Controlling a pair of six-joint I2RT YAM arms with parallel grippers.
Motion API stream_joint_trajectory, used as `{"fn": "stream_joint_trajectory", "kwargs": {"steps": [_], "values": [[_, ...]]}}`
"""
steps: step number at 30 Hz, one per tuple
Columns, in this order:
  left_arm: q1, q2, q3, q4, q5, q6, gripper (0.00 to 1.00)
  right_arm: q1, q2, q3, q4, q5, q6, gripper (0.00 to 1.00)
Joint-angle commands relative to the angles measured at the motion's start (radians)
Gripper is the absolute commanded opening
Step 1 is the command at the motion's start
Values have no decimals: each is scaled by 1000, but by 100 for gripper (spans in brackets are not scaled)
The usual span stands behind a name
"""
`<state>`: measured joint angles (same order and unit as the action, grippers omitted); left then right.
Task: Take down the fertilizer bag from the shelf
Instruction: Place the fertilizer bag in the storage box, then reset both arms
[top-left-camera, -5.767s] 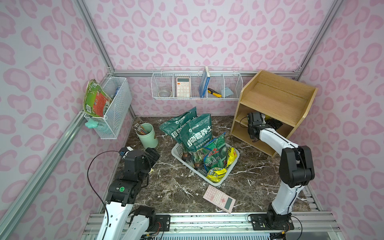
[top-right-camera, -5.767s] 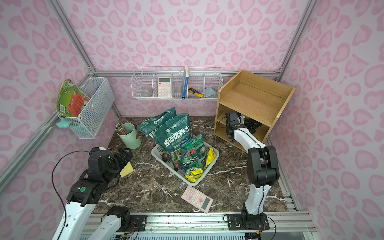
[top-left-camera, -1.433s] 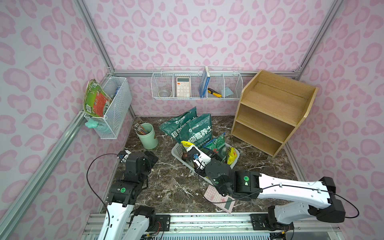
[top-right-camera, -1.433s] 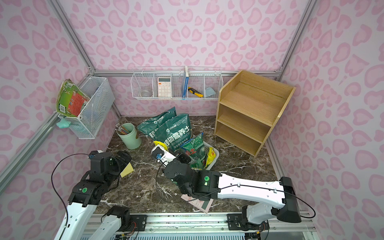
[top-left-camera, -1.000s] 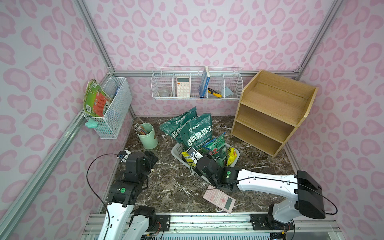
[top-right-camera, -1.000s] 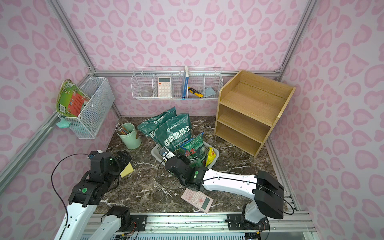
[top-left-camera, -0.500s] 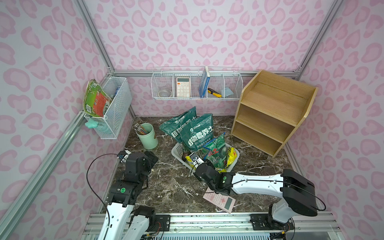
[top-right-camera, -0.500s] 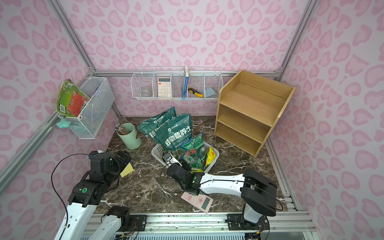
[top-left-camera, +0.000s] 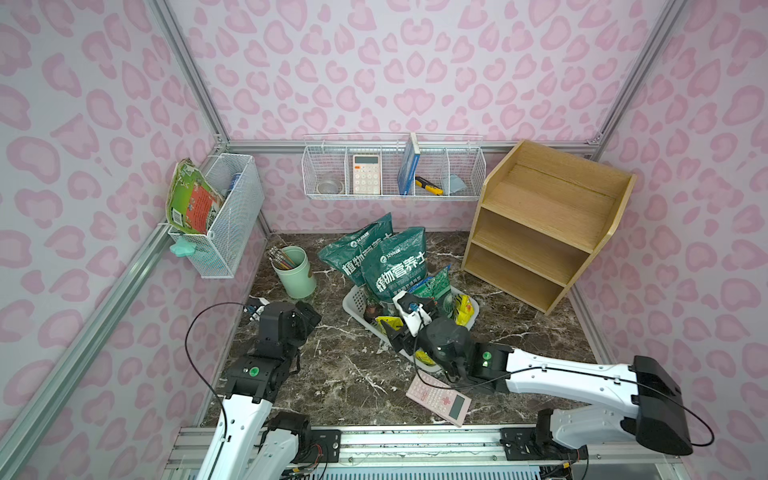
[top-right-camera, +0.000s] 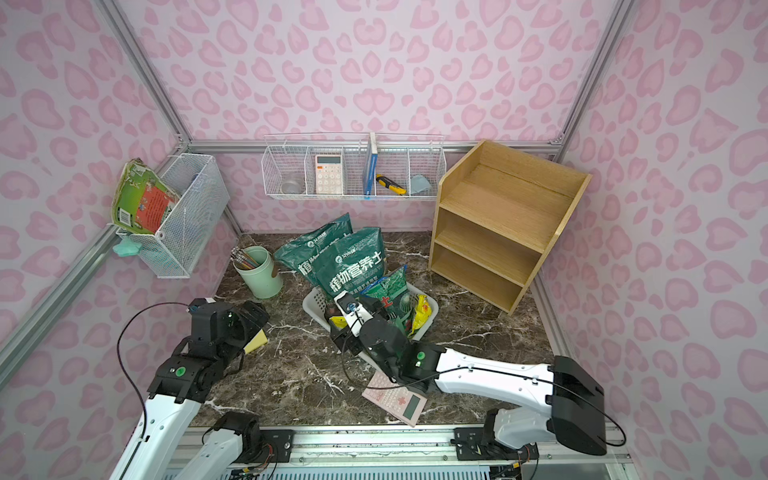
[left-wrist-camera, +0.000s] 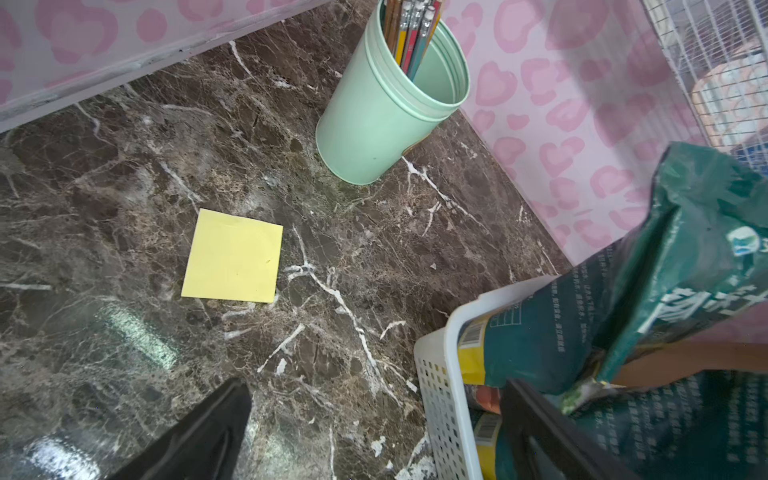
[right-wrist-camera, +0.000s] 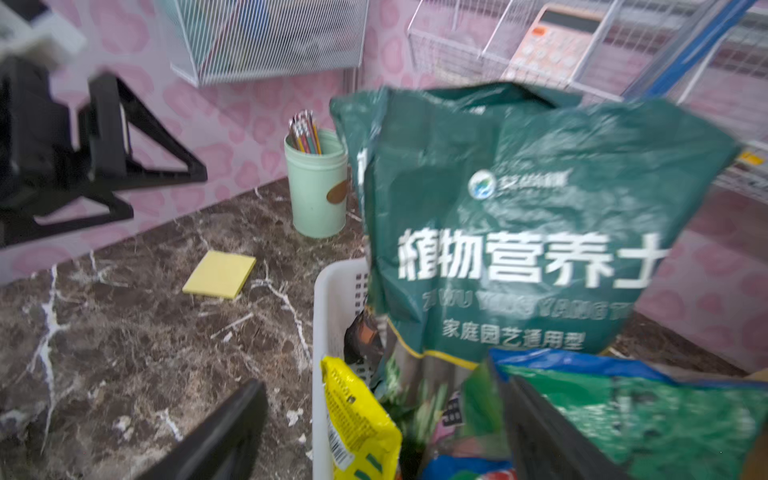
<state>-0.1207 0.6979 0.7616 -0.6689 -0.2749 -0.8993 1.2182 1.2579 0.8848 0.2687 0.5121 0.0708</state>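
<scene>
Checking in from the remote desk. On my feed the right gripper hangs over the near corner of the white plastic basket with its fingers spread wide and nothing pinched between them. The yellow fertilizer bag sits in that corner, just below the gap between the fingers. It's tucked against the basket wall with its barcode facing out. It isn't on the wood-grain shelf, which stands well apart against the right-hand wall in both top views.

The two dark green soil bags stand tall at the back of the basket, one overlapping the other. The right wrist view is a bit smeary, so I can't read the small print on them.

The left gripper is spread open too, with nothing in it. It hangs over the marble tabletop near the yellow sticky-note pad. The mint pencil cup stands upright beyond the pad, close to the back wall. A pink calculator lies flat on the marble, partly under the right arm.
</scene>
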Motion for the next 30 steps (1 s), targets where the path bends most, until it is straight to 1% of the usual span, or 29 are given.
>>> {"fn": "stream_joint_trajectory", "kwargs": {"steps": [1, 2, 3, 4, 5, 6, 7, 8, 9, 10, 11, 13, 14, 15, 16, 17, 18, 19, 20, 21, 22, 24, 25, 27, 28, 29, 30], "values": [[1, 15, -69, 23, -212, -99, 98, -40, -138, -83, 157, 122, -83, 99], [4, 23, -97, 47, -231, -109, 97, -66, -193, -130, 188, 139, -99, 99], [7, 32, -128, 96, -224, -97, 93, -112, -255, -191, 219, 152, -104, 99], [9, 44, -159, 170, -208, -54, 85, -179, -315, -258, 255, 148, -95, 99], [9, 56, -177, 227, -197, -22, 86, -254, -363, -317, 279, 131, -80, 99], [9, 74, -193, 266, -206, -6, 99, -343, -418, -375, 276, 93, -57, 99], [9, 96, -203, 292, -242, 4, 99, -456, -467, -438, 290, 48, -59, 99], [9, 119, -208, 308, -287, 9, 99, -540, -508, -499, 318, 0, -86, 99], [9, 152, -212, 333, -341, 25, 99, -637, -551, -574, 364, -59, -139, 99], [9, 190, -214, 376, -392, 67, 99, -739, -588, -638, 412, -69, -128, 99], [10, 230, -218, 417, -428, 108, 99, -822, -616, -674, 438, -75, -52, 99], [11, 344, -219, 525, -535, 201, 97, -1016, -671, -741, 445, -290, -7, 99], [21, 394, -199, 518, -575, 192, 96, -1077, -674, -783, 494, -315, 32, 99], [41, 438, -141, 445, -540, 168, 96, -1135, -663, -826, 555, -323, 63, 99], [50, 468, -121, 476, -498, 208, 94, -1186, -645, -847, 565, -348, 68, 99], [55, 479, -126, 537, -440, 278, 91, -1218, -619, -861, 570, -357, 74, 99], [57, 471, -153, 626, -372, 370, 90, -1239, -576, -874, 592, -358, 75, 99], [62, 445, -196, 728, -298, 449, 95, -1247, -513, -886, 625, -351, 69, 99], [67, 416, -239, 821, -244, 500, 99, -1249, -447, -892, 680, -349, 58, 99], [73, 385, -290, 914, -208, 552, 99, -1249, -365, -884, 719, -366, 43, 99], [75, 372, -366, 1043, -196, 599, 100, -1250, -281, -864, 741, -397, 19, 99], [99, 418, -478, 1305, -185, 642, 99, -1249, -126, -818, 784, -417, 20, 99], [126, 468, -481, 1339, -180, 645, 99, -1247, -70, -794, 812, -422, 17, 99], [186, 576, -421, 1311, -196, 603, 99, -1248, -42, -744, 763, -437, 19, 99], [211, 603, -379, 1256, -161, 596, 99, -1247, -23, -769, 856, -412, 24, 99], [239, 617, -348, 1219, -62, 611, 99, -1247, -5, -800, 948, -370, 45, 99], [253, 637, -359, 1286, 23, 659, 99, -1257, 9, -825, 1021, -338, 61, 99]]}}
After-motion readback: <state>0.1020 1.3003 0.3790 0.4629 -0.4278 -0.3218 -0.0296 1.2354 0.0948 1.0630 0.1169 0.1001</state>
